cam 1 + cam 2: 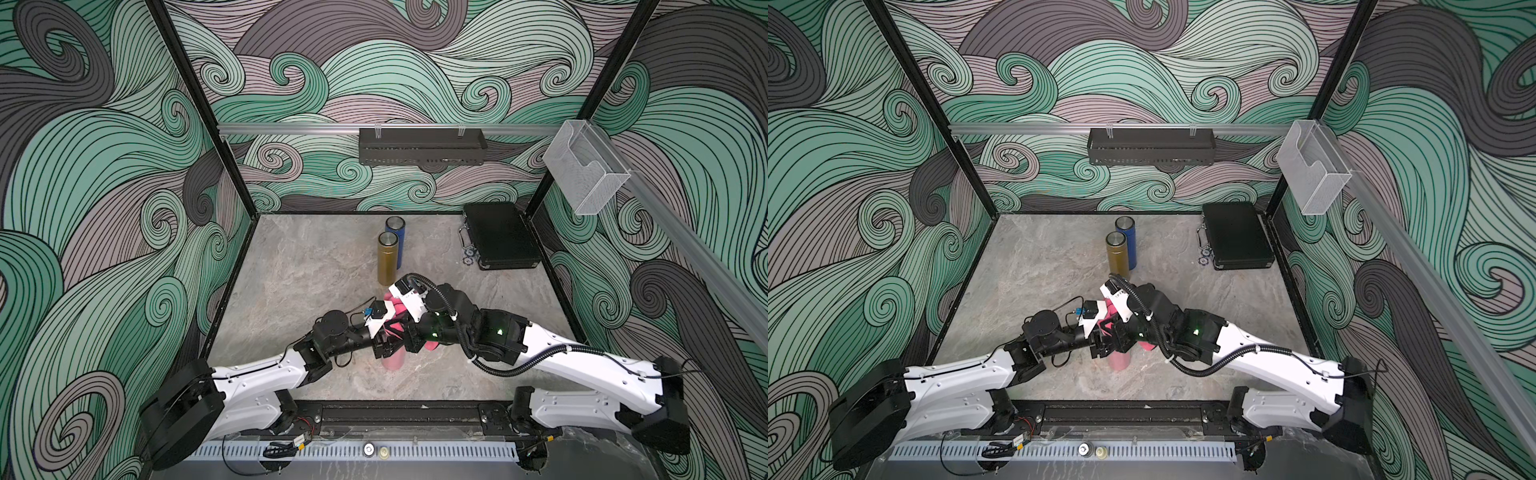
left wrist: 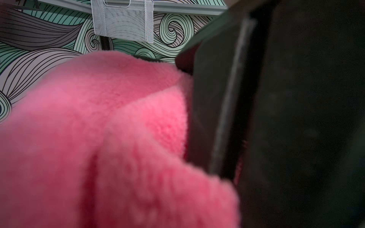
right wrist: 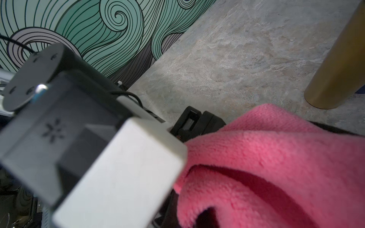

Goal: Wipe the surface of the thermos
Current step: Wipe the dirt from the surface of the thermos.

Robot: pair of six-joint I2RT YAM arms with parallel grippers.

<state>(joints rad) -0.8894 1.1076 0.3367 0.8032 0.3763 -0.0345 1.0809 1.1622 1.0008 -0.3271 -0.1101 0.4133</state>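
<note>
Top views: the pink thermos point(image 1: 392, 362) point(image 1: 1120, 360) stands upright on the marble-look table point(image 1: 299, 266), near the front edge and about midway across. The left gripper point(image 1: 386, 348) point(image 1: 1102, 345) is at the bottle's upper part, its fingers fairly wide open with the bottle between them. The right gripper point(image 1: 411, 338) point(image 1: 1121, 336) sits just beside it on the opposite side, clamped on a pink cloth point(image 1: 400, 309) point(image 1: 1111, 311) that bunches over the thermos and hides its top. A gold thermos point(image 1: 387, 259) and a blue thermos point(image 1: 399, 245) stand close together well behind. A black case point(image 1: 498, 237) lies at the back right corner. Left wrist view: the cloth point(image 2: 108, 138) fills most of the frame, draped against a dark finger point(image 2: 215, 102). The thermos itself is hidden (covered by cloth, so the grip cannot be confirmed from this view). Right wrist view: the cloth point(image 3: 276, 158) hangs close under the camera, its edge touching the white housing of the left wrist point(image 3: 118, 173). The right fingers are hidden, so the grip is unreadable here. The base of the gold thermos point(image 3: 333, 75) stands on the table beyond the cloth, apart from it.
</note>
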